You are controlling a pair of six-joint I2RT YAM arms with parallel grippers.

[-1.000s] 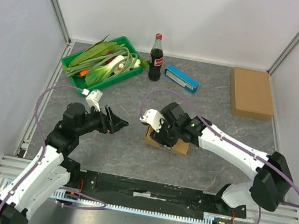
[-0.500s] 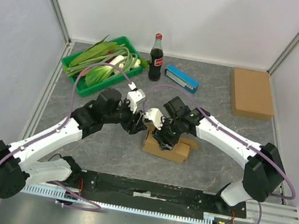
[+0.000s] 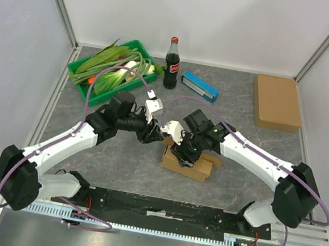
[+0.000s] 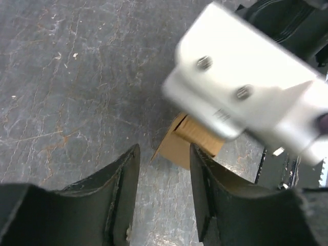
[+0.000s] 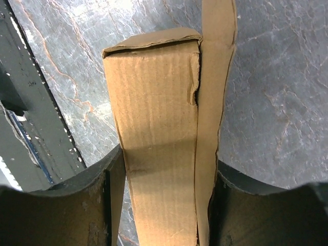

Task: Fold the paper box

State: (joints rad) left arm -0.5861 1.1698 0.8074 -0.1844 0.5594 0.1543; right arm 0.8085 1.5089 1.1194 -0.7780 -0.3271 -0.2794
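The brown paper box (image 3: 189, 164) lies on the grey table in front of the arms, partly folded, with a flap sticking out to its right. My right gripper (image 3: 183, 152) is shut on the paper box: in the right wrist view the box (image 5: 156, 133) and its side flap fill the gap between both fingers. My left gripper (image 3: 157, 136) is open and empty just left of the box; in the left wrist view a corner of the box (image 4: 179, 146) shows beyond my fingertips, under the right arm's white wrist housing (image 4: 246, 77).
A green tray (image 3: 81, 74) of vegetables stands at the back left, a cola bottle (image 3: 172, 64) and a blue box (image 3: 199, 86) at the back middle. A flat cardboard stack (image 3: 276, 102) lies at the back right. A black rail (image 3: 162, 210) runs along the near edge.
My left arm has swung from the left side in to the box and crept a little closer. My right gripper has shifted the box slightly right and toward the near edge.
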